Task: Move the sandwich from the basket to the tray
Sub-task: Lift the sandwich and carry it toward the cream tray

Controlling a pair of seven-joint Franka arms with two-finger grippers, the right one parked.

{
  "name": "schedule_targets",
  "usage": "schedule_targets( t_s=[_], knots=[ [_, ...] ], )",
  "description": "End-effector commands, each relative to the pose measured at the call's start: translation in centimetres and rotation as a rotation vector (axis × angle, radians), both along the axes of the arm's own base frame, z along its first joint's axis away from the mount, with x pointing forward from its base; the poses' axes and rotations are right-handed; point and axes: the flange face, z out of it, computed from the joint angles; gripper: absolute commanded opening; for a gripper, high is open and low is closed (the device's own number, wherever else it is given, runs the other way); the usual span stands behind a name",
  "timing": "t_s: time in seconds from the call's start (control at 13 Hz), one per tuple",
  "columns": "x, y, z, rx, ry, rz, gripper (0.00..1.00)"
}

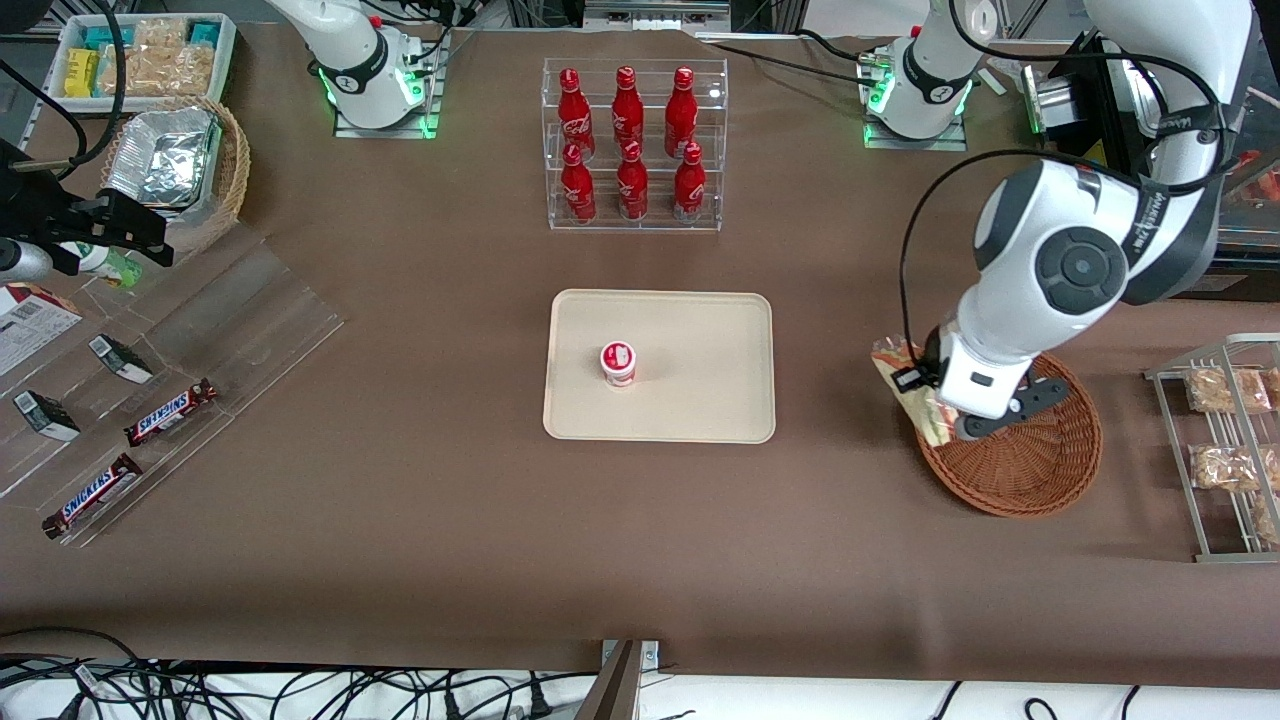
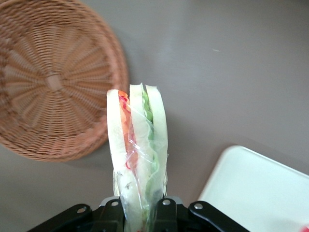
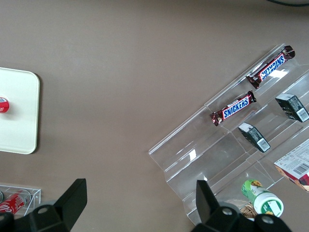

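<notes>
Left arm's gripper [image 2: 143, 212] is clamped on the sandwich [image 2: 138, 159], a wrapped bread wedge w/ green and red-orange filling. The fingers [image 2: 166, 209] pinch one end of it; the rest sticks straight out past the fingertips, long axis running in line w/ the fingers, filling edge facing the wrist cam. No table contact visible, so it reads as lifted clear.

Front view: gripper [image 1: 962, 428] hangs over the rim of the reddish-brown basket [image 1: 1040, 470], on the rim's tray-ward edge. Sandwich [image 1: 915, 390] pokes out from the fingers toward the tray [image 1: 700, 400], partly hidden by the wrist. Basket looks empty of other items.

Key relation for the next move, as a judgement: the tray lies sideways from the fingers, toward the parked arm's end of the table, well apart from the basket w/ bare brown tabletop between. So the carry is mostly lateral. A small red-and-white cup [image 1: 618, 362] stands on the tray, near its middle; bare tray surface lies beside it on the basket-ward half.

View differences: wrist cam shows the grip and the filling layers, the basket interior [image 2: 48, 82], plus just one tray corner [image 2: 260, 193]. Only the front view shows the whole tray, the cup, and the gap to cross.
</notes>
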Motion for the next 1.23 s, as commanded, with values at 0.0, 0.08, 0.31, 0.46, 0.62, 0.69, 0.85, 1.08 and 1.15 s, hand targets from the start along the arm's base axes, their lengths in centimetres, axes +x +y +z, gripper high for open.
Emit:
schedule_targets(
  t_s=[0.0,0.08,0.31,0.46,0.62,0.69,0.85,1.08,1.15],
  knots=[
    [-1.3,-6.1,1.4,0.011,-0.013,-0.139,0.00],
    [-1.9,-8.1,1.6,0.007,-0.017,-0.186,0.00],
    [-4.3,-13.4,-0.2,0.004,0.012,-0.337,0.00],
    [-5.1,-15.9,-1.8,-0.007,0.014,-0.391,0.00],
    [-6.1,-19.0,-4.5,-0.015,0.002,-0.468,0.00],
    [-6.7,-20.6,-6.1,-0.013,0.006,-0.486,0.00],
    [-7.4,-21.7,-8.8,-0.013,0.043,-0.504,0.00],
    [-7.9,-22.9,-12.5,-0.033,0.065,-0.509,0.00],
    [-7.9,-23.0,-13.6,-0.036,0.072,-0.501,0.00]
  ],
)
